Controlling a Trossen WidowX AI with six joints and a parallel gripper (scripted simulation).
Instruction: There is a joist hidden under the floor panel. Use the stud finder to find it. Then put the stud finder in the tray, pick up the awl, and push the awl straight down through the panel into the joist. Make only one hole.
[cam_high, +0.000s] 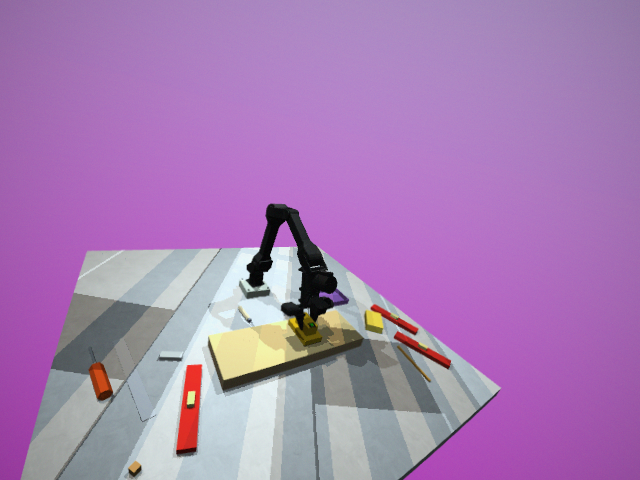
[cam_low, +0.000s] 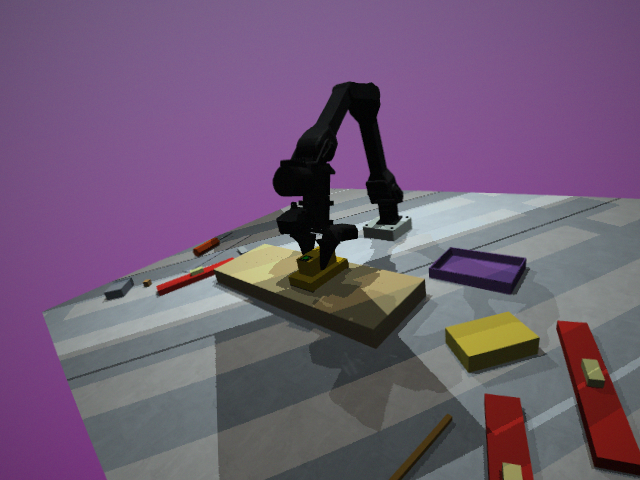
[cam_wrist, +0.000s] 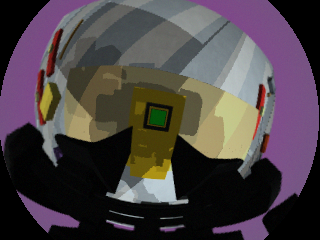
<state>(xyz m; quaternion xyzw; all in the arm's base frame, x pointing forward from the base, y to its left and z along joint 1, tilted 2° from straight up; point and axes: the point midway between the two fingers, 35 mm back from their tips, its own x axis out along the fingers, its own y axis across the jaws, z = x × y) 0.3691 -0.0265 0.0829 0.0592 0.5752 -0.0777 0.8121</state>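
Counts: 1 yellow stud finder (cam_high: 305, 332) (cam_low: 317, 272) (cam_wrist: 157, 145), green-lit, on 1 floor panel (cam_high: 248, 354) (cam_low: 258, 263) (cam_wrist: 230, 125); 1 awl (cam_high: 244, 314) near the panel; 1 purple tray (cam_high: 338, 297) (cam_low: 478, 271) toward the tabletop's right edge in the top view; 3 red levels | Arm: arched, wrist pointing down | Gripper (cam_high: 308, 321) (cam_low: 314, 258) (cam_wrist: 154, 130): pinching the stud finder

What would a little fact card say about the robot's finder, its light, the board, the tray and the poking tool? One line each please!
end effector: shut on the finder
finder: yellow stepped block, on the board
light: green square, lit
board: flat tan slab, under the finder
tray: purple, shallow, rectangular, nothing seen inside
poking tool: pale-handled awl, lying beside the board
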